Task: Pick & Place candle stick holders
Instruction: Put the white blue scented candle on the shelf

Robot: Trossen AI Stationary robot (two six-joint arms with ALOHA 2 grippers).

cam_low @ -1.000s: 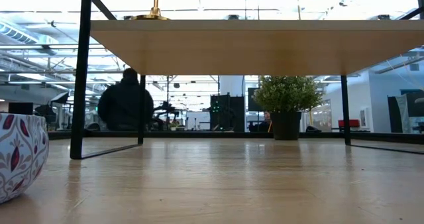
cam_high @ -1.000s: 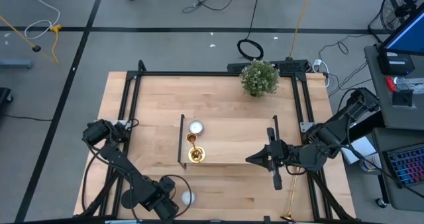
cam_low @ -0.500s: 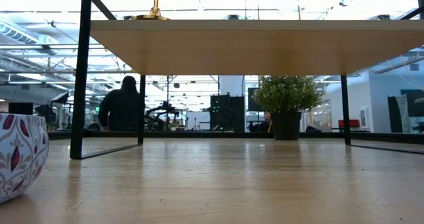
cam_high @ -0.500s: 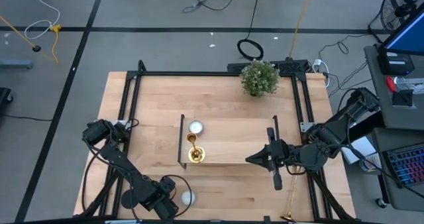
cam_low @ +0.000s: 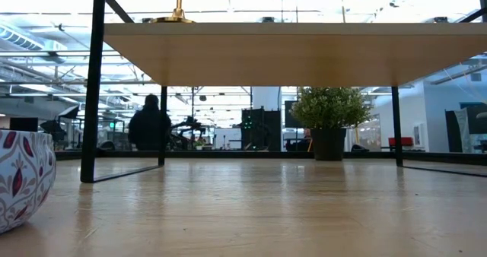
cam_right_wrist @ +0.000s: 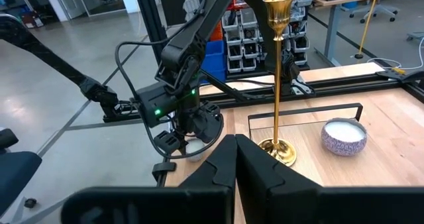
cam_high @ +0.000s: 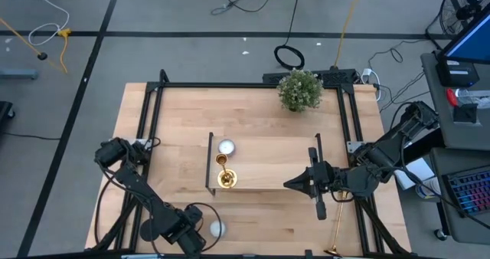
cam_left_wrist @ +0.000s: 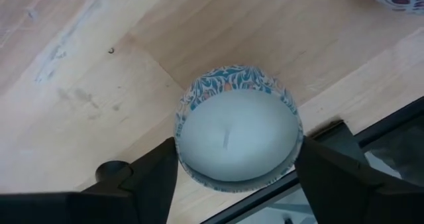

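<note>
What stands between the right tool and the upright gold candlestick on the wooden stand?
Nothing visible does. The gold candlestick stands on the wooden stand straight ahead of the shut right tool, with bare wood between them; the white candle sits off to the side.

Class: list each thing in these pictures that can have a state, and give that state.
gold candlestick: upright on the wooden stand.
patterned candle: unlit, resting on the table.
left gripper: around the patterned candle.
right gripper: shut, empty.
second candle: unlit, on the wooden stand.
</note>
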